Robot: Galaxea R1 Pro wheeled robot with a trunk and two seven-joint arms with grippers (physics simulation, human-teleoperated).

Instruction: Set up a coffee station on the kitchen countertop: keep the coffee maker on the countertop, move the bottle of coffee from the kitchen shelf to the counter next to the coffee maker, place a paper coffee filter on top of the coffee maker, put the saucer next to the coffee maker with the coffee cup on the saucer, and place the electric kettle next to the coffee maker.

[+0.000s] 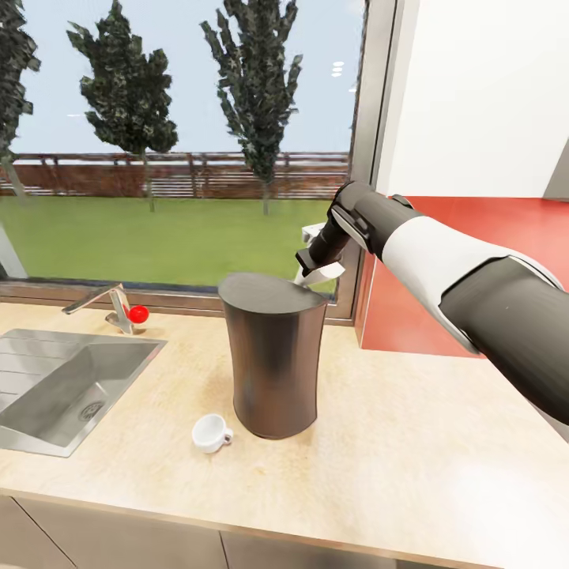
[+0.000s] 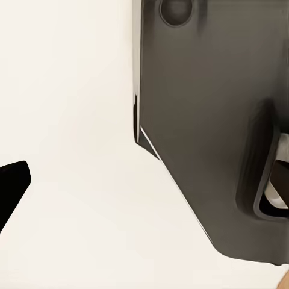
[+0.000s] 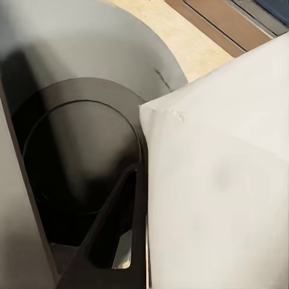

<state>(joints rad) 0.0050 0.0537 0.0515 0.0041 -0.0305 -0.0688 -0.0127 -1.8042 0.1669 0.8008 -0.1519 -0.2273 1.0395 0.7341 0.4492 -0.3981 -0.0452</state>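
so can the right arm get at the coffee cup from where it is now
Probably, after releasing. The right gripper is shut on the paper filter above the coffee maker, which stands between it and the coffee cup.

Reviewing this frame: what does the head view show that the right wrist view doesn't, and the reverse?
Head view alone: the coffee cup on the countertop, the sink, the tap, the window, and the right arm.
Right wrist view alone: the paper filter's surface close up.
Both: the dark coffee maker with the filter at its top.
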